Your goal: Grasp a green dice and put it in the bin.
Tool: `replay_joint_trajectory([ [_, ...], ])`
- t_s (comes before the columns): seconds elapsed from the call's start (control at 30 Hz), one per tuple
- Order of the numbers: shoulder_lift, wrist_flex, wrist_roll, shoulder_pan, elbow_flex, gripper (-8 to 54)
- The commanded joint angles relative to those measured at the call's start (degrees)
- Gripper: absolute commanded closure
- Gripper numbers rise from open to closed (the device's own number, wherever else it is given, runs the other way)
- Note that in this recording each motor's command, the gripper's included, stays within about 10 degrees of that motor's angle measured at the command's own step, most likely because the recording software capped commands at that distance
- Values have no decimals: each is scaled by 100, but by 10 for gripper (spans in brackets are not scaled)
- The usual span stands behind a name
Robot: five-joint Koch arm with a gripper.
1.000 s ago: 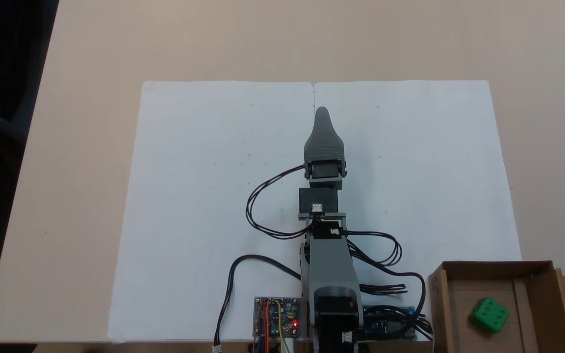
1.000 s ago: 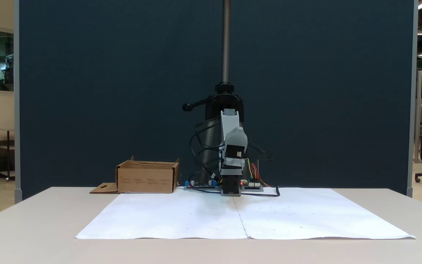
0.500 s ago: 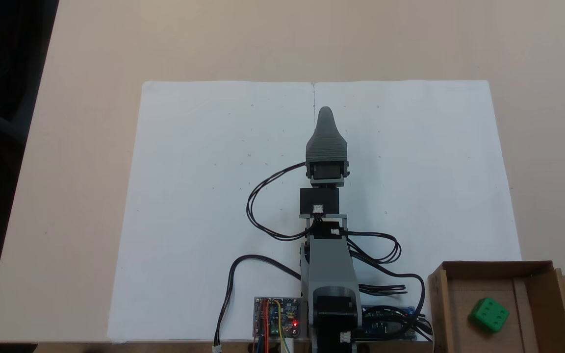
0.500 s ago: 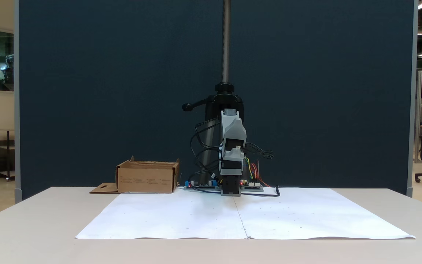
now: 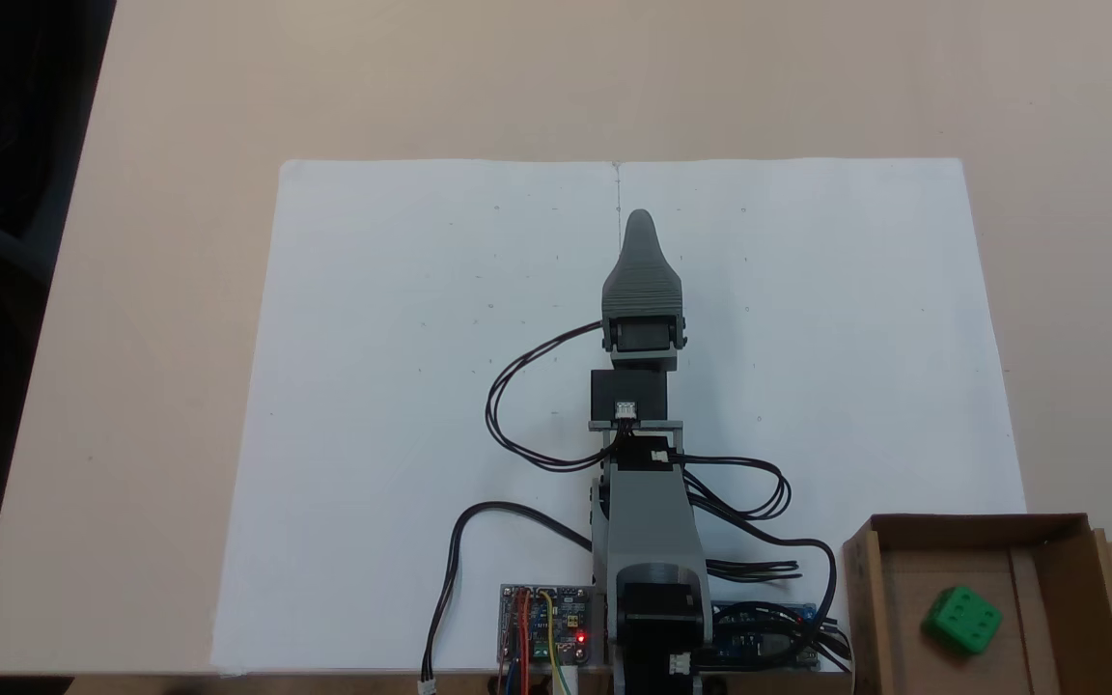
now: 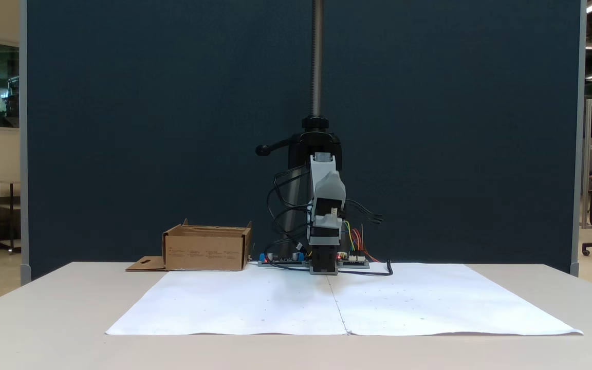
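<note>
Inside the bin (image 5: 870, 598) lies the green dice (image 5: 962, 620); the gripper (image 5: 638, 220) jaws are partly apart

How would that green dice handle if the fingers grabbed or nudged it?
The green dice looks like hard plastic, so probably stiff and light. Flat faces suggest it would slide or tumble briefly rather than roll on. It sits flat inside the bin, so a nudge may slide it.

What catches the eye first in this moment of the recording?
The green dice stands out: it lies inside the cardboard bin at the lower right of a fixed view. The grey arm stretches up the middle of the white paper, its claw far from the bin.
</note>
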Motion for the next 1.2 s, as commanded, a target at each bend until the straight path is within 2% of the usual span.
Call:
replay_joint_trajectory([
  [0.0, 650, 123, 35, 18, 378, 29],
  [0.3, 642, 1037, 44, 88, 378, 12],
  [1.17, 633, 1037, 62, 44, 378, 12],
])
